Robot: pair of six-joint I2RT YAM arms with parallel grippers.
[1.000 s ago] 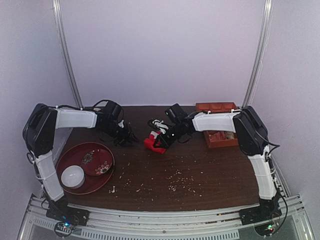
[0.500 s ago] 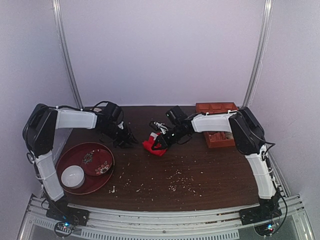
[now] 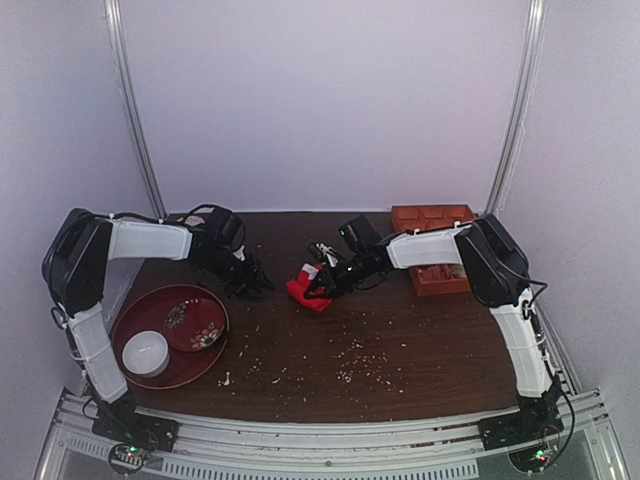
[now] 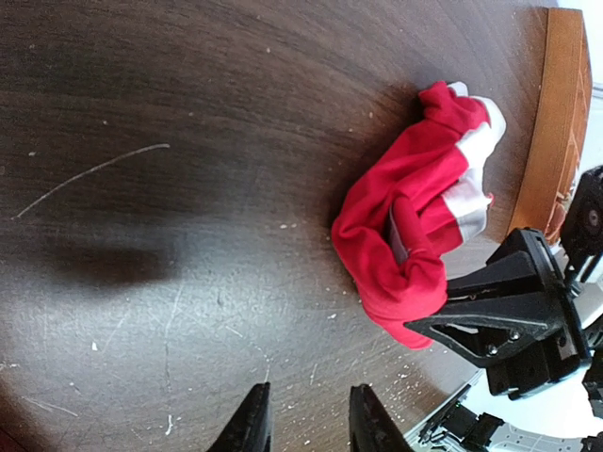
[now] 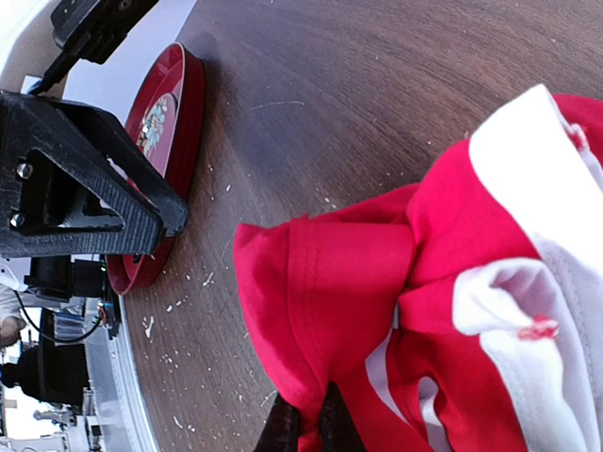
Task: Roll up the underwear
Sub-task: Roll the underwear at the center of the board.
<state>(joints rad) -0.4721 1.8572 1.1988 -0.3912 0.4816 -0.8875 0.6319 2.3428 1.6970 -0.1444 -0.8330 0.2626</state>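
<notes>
Nearest us, a red tray (image 3: 150,300) carrying a white bowl (image 3: 146,352) and a small patterned dish (image 3: 193,322) sits at the left of the dark wooden tabletop (image 3: 440,340), with pale crumbs (image 3: 352,365) scattered across the middle. Further in, the left tool (image 4: 309,421) is held low over the wood with its fingers apart and nothing between them, near the underwear (image 3: 308,288). The garment lies as a crumpled red-and-white heap about mid-tabletop, a little toward the back. The right tool (image 5: 306,428) has its fingers pressed together on a fold of red cloth at the heap's edge. Beyond, a brown compartmented box (image 3: 433,250) stands at the far right.

We judge the garment light, soft and quite limp. It will sag from any single pinch, bunch rather than slide flat, and hold no shape of its own, so nothing here is at risk of breaking. The smooth wood offers little friction, so we expect the whole heap to drag along if only one side is tugged. The firmer white waistband looks to us the best place to take hold, one tool at each end, so that the cloth can be drawn out flat before any rolling. The thin red leg fabric is likelier to give up a single layer and slip
</notes>
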